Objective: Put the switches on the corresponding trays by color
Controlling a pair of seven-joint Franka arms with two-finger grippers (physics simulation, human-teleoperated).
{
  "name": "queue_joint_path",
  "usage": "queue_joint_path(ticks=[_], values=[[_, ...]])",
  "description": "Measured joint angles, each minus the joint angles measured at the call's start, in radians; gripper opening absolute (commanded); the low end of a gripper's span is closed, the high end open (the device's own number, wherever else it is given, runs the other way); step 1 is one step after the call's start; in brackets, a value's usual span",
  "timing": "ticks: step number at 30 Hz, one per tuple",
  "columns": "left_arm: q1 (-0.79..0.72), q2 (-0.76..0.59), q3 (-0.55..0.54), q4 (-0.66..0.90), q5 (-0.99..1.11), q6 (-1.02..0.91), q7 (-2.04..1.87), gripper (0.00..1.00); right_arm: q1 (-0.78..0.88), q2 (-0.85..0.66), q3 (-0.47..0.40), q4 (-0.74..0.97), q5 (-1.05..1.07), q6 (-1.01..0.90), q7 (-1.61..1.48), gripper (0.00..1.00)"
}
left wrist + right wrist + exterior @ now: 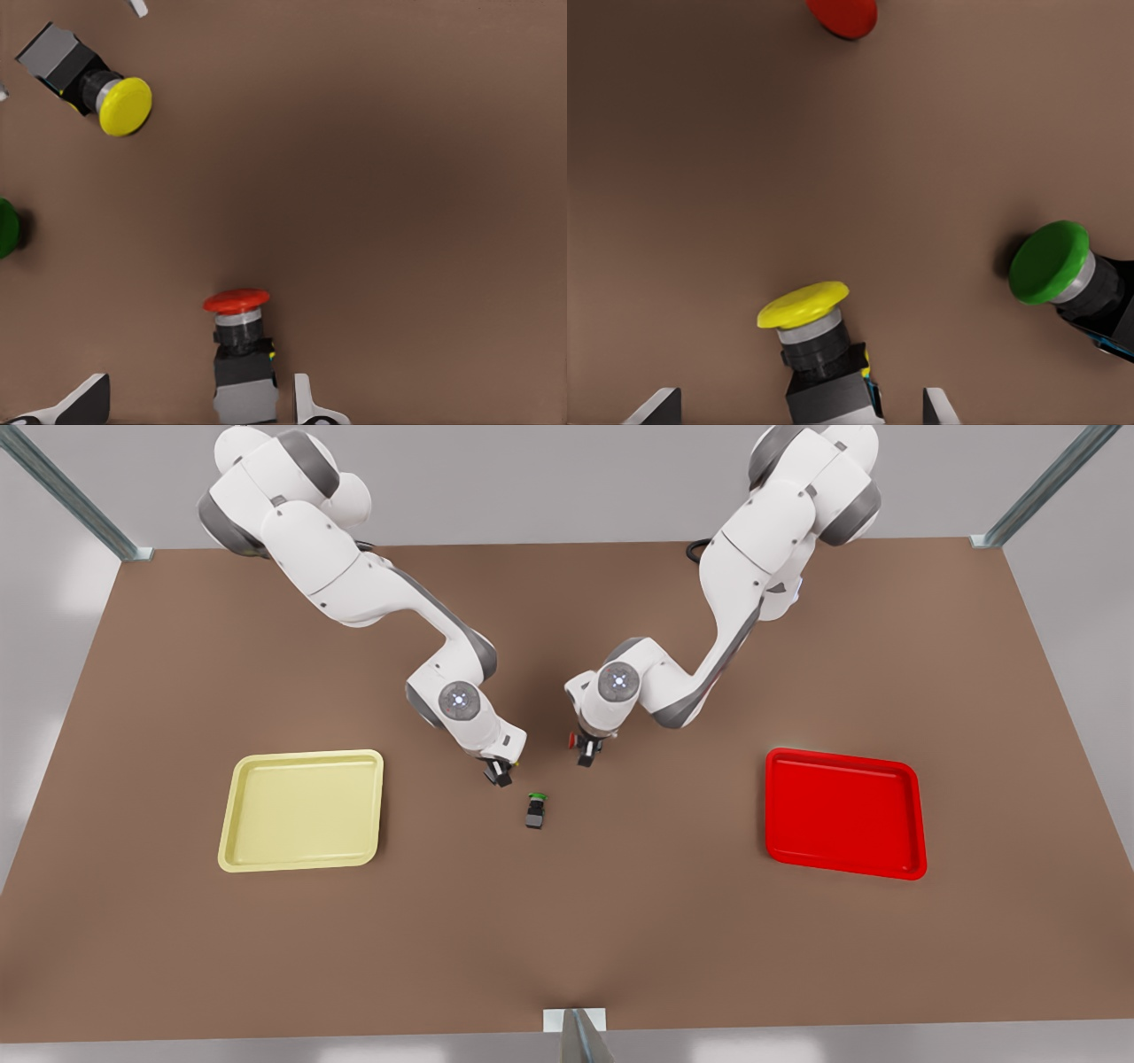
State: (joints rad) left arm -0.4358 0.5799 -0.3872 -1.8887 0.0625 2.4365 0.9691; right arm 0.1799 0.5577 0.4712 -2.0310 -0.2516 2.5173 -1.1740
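Observation:
The red switch point(237, 332) lies on its side on the table, its dark body between the fingers of my left gripper point(198, 384), which is open and is the one on the front view's right point(586, 755). The yellow switch point(811, 332) lies likewise between the spread fingers of my open right gripper point(802, 396), on the front view's left point(500, 773). A green switch point(536, 810) lies free just in front of both. The yellow tray point(303, 810) sits on the front view's left, the red tray point(844, 813) on its right.
Brown table point(567, 939) with open room around both trays. The two arms reach in from the back and their grippers stand close together at the centre. Metal frame posts point(580, 1036) stand at the table's edges.

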Motion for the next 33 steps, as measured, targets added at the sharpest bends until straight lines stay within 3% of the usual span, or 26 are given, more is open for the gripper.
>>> queue_joint_path(ticks=[4,17,26,27,29,30,33], values=[[0.000,-0.011,0.001,-0.101,-0.001,0.168,-0.051,1.00,0.009,0.021,-0.002,0.011,-0.060,0.016,-0.015,1.00],[-0.005,0.040,0.010,-0.161,0.054,0.334,-0.067,1.00,0.000,0.040,-0.002,0.009,-0.069,0.027,-0.012,1.00],[-0.018,0.032,0.010,-0.153,0.076,0.256,-0.079,1.00,0.009,0.071,-0.002,0.013,-0.068,0.028,-0.012,1.00],[-0.023,0.031,0.010,-0.146,0.093,0.244,-0.110,1.00,0.007,0.069,-0.002,0.012,-0.069,0.029,-0.012,0.93],[-0.023,0.035,0.010,-0.118,0.123,0.182,-0.149,1.00,0.004,0.065,-0.002,0.011,-0.069,0.028,-0.012,0.69],[-0.023,0.034,0.010,-0.116,0.133,0.170,-0.157,1.00,0.002,0.062,-0.002,0.011,-0.069,0.026,-0.012,0.64],[-0.023,0.035,0.010,-0.098,0.151,0.131,-0.173,1.00,0.004,0.067,-0.002,0.014,-0.068,0.028,-0.007,0.64]])
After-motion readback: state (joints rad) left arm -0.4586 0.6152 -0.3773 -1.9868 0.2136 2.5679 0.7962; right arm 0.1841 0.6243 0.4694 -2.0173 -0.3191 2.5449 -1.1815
